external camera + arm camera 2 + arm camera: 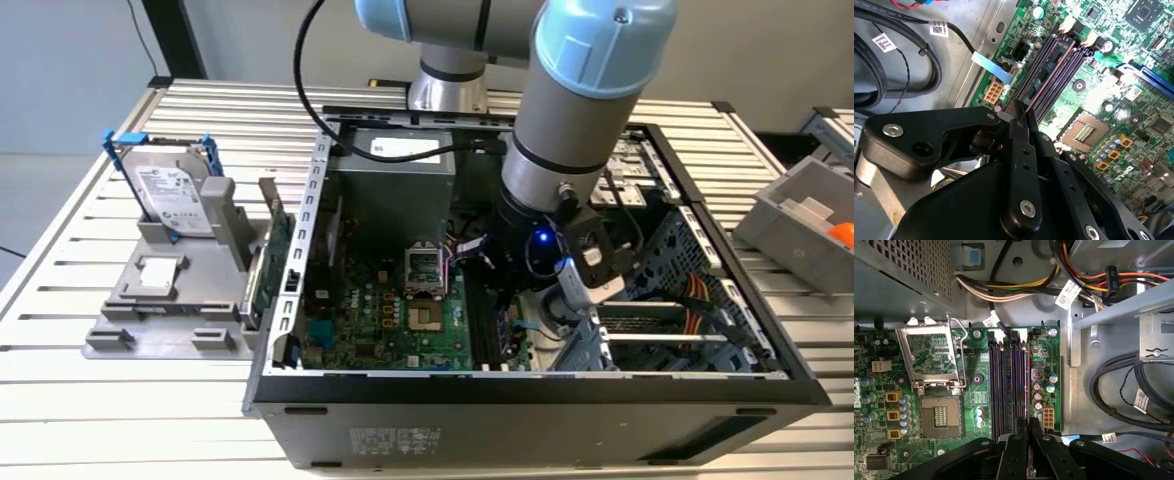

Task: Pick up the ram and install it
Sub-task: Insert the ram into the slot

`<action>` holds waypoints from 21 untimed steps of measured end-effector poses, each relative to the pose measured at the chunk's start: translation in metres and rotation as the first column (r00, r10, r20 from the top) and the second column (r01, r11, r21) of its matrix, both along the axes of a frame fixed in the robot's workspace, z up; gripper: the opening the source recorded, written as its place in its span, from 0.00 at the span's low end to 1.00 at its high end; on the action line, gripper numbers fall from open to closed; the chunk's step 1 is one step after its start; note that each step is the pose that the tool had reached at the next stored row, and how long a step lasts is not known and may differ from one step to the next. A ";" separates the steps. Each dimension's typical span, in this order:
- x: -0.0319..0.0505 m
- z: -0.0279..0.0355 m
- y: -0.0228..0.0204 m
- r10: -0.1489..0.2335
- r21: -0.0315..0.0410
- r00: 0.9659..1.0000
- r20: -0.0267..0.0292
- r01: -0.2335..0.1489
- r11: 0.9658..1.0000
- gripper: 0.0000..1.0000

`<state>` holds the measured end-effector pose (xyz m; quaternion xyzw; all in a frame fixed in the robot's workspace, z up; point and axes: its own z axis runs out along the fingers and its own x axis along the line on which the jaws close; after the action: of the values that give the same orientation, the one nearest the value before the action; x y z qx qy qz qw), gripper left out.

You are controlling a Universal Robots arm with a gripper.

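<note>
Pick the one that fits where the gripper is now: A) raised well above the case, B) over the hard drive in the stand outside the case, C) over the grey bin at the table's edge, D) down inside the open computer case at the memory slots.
D: in the exterior view the gripper is down inside the computer case, and in the first wrist view its fingers sit at the memory slots.

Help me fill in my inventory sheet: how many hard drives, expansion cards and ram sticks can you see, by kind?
Silver hard drive in a blue frame, on the grey holder: 1
Green expansion card, beside the black case: 1
Thin ram stick, edge-on in the shut tool: 1
Total: 3
</note>
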<state>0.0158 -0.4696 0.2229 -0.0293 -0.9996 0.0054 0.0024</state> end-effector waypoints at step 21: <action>-0.0012 -0.0032 -0.0001 0.003 0.000 1.000 0.000 -0.003 1.000 0.00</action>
<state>0.0147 -0.4697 0.2197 -0.0280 -0.9996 0.0056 0.0024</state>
